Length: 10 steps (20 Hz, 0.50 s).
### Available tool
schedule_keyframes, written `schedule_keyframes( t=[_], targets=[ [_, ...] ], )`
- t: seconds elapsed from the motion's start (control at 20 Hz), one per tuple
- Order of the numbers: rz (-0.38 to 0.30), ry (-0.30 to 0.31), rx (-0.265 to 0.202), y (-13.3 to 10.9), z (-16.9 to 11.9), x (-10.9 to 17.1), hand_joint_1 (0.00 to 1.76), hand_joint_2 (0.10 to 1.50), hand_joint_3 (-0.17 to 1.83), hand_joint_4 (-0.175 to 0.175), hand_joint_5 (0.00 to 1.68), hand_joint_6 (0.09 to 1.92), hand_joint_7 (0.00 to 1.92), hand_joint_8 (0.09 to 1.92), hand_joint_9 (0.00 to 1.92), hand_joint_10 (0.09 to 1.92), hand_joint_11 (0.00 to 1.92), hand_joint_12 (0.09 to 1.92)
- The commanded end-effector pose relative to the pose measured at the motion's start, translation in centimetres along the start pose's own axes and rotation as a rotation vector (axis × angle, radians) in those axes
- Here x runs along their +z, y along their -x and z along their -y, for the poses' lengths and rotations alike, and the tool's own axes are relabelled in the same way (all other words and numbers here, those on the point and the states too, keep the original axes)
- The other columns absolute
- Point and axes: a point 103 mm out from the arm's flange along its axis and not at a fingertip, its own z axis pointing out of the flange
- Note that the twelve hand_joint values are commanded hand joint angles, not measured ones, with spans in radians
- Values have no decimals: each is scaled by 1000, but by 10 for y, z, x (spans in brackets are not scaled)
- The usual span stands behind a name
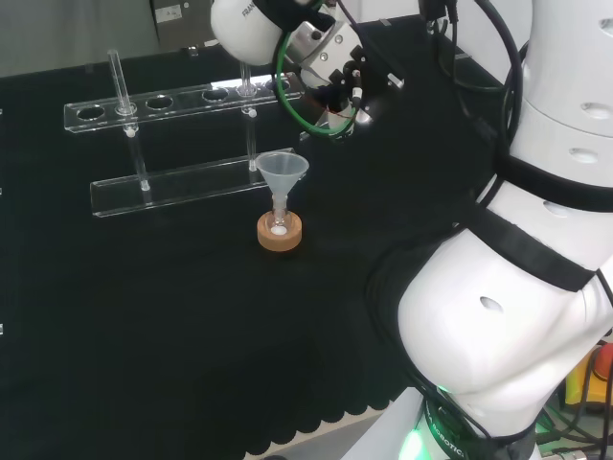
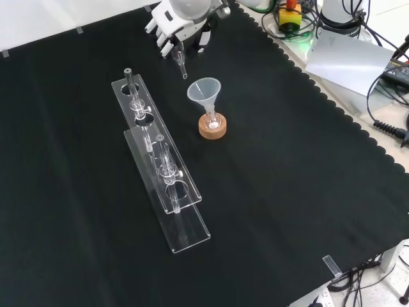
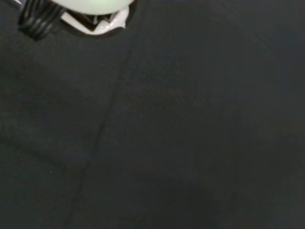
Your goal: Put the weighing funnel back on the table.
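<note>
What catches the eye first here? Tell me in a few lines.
In the front view, the hand at the top edge holds the weighing funnel above the cloth. Just below it the funnel stands in a small flask on a cork ring, with a long clear rack to its left.

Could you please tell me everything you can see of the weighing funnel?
The weighing funnel is a small clear piece, glass or plastic, faint against the black cloth. In the front view the robot hand holds it near the cloth's far edge: its wider end is tucked among curled fingers, and its short stem points down, tilted slightly right. It seems to hang clear of the cloth, apart from the funnel and the tube rack.
</note>
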Motion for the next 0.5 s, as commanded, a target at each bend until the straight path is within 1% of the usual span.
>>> schedule_keyframes(
  t=[0.05, 0.35, 0.5],
  targets=[
    [-43, -2, -3, 4, -8, 18, 1085, 679, 777, 162, 1104, 1018, 921, 721, 1109, 445, 611, 1195],
    [-83, 14, 7, 6, -17, 35, 1086, 679, 777, 159, 1103, 1020, 926, 722, 1115, 446, 612, 1194],
    [-123, 19, 9, 6, -22, 45, 1086, 680, 776, 156, 1102, 1021, 929, 723, 1117, 444, 612, 1194]
  ],
)
